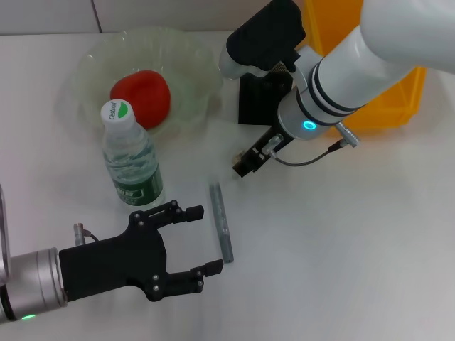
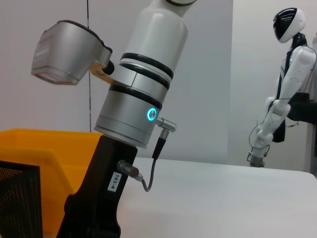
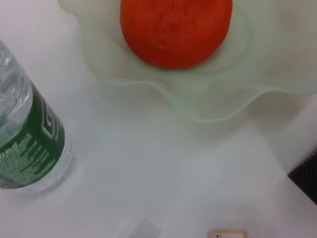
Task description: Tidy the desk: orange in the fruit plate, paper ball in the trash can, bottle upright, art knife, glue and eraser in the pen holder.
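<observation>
An orange point(image 1: 141, 97) lies in the translucent fruit plate point(image 1: 186, 67) at the back left; the right wrist view shows both the orange point(image 3: 176, 29) and the plate point(image 3: 213, 106). The bottle point(image 1: 131, 160) stands upright in front of the plate. A grey art knife point(image 1: 221, 222) lies flat on the table. My left gripper point(image 1: 201, 240) is open above the table just left of the knife, not touching it. My right gripper point(image 1: 245, 163) hovers low beyond the knife's far end, in front of the black mesh pen holder point(image 1: 259, 99). Paper ball, glue and eraser are out of view.
A yellow bin point(image 1: 387, 96) stands at the back right behind the right arm, with the pen holder point(image 2: 20, 198) beside it. A small tan-rimmed piece point(image 3: 228, 233) shows at the edge of the right wrist view; I cannot tell what it is.
</observation>
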Robot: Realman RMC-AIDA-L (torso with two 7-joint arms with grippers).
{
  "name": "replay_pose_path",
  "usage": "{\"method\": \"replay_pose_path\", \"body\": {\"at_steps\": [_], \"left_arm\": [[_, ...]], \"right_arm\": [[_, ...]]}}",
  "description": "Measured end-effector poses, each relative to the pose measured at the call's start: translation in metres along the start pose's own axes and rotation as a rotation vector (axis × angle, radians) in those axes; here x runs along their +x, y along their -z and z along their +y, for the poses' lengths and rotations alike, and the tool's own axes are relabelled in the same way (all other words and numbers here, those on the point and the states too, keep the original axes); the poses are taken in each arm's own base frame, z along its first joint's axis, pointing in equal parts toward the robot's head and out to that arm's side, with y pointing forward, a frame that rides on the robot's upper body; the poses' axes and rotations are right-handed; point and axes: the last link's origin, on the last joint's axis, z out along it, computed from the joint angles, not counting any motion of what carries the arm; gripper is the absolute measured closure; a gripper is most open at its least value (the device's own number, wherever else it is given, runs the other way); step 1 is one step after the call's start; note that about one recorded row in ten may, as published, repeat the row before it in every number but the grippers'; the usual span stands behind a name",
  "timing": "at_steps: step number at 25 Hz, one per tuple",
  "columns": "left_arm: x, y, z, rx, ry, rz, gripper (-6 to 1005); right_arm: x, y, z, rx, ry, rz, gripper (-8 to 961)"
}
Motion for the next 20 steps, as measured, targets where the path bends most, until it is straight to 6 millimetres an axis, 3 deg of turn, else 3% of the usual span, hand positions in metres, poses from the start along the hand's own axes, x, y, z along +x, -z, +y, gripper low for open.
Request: {"method": "replay_pose_path", "body": {"at_steps": [13,20], "left_arm": [[0.0004,-0.0004,-0.0007,0.000,-0.003,0.000,185],[0.0002,0.0000,-0.0005,0.003,-0.001,0.001,185]], "right_arm": [[0.0028,-0.0079,0.0011,0.013,0.014,-0.003,444],[0.0031,-0.0096,0.0013,0.004,-0.004,-0.013,581]]}}
